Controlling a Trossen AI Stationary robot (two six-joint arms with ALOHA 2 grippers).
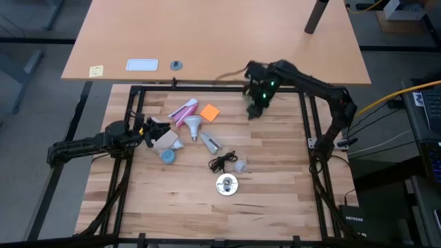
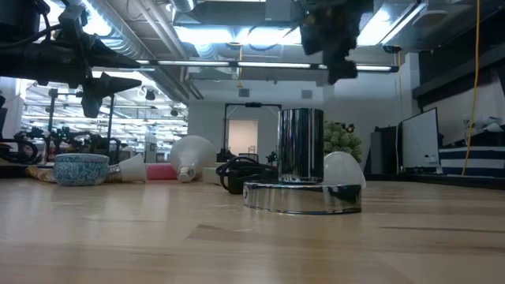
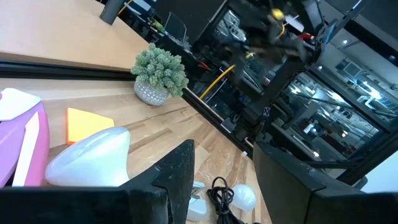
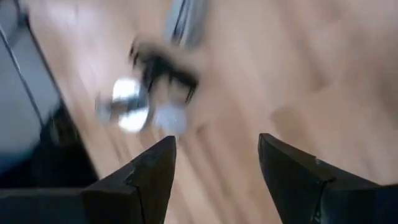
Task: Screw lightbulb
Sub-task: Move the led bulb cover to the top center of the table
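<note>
Three white lightbulbs lie on the wooden table: a larger one on its side near my left gripper, another beside the blue bowl, and a small one beside the black cord. The shiny round socket stands upright toward the near edge. My right gripper hangs high over the far middle of the table, slanting down, open with nothing between its fingers. At the left side my left gripper waits level and open, facing the larger bulb.
A pink item, an orange note, a grey-silver oblong item and a blue bowl lie near the bulbs. A green plant ball sits at the far side. A black frame borders the table.
</note>
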